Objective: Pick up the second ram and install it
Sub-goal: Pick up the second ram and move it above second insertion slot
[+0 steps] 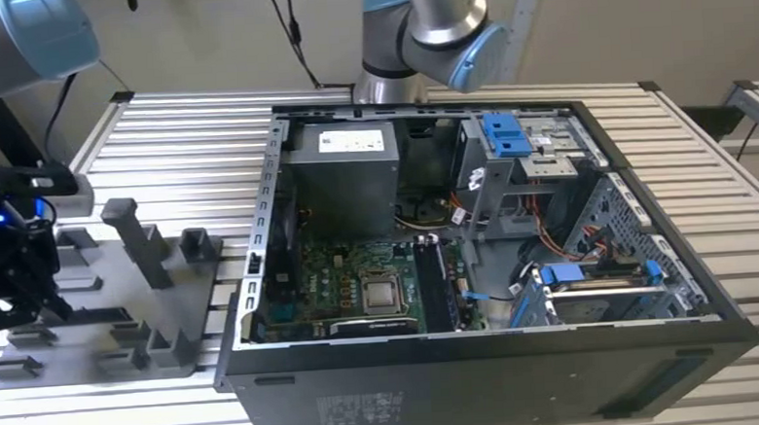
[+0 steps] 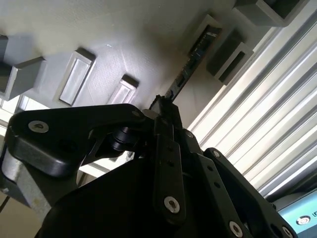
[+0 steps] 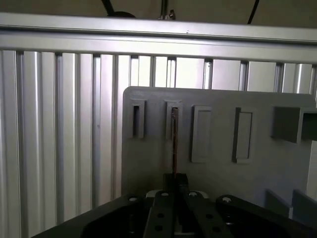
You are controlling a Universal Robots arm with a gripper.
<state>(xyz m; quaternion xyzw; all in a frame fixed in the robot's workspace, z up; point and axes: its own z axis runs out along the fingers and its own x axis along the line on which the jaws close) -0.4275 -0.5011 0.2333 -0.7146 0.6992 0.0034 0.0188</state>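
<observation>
Black anodised links of the gripper (image 2: pixel 164 106) are seen drawn together at their tips, and the near end of the second ram (image 2: pixel 191 58) is judged to be pinched between them. The jaws stand almost closed, with only the thin board between.

From the tips the stick runs level, its long axis across the gripper's own reach. Its far end is held above a narrow raised slot (image 3: pixel 170 111) of the grey plastic tray (image 3: pixel 277 168). In the first wrist view the board is met edge-on, as a dark sliver. In the second wrist view its flat face is shown, dark and set with small chips.

Matt, faintly grained plastic is found around it, with box-like pockets ranged beside the slot. A ribbed aluminium table (image 3: pixel 74 129) is seen beyond the tray. In the exterior view the open computer case (image 1: pixel 493 392), with its green motherboard (image 1: pixel 357 282), is set well apart, toward the exterior view's right.
</observation>
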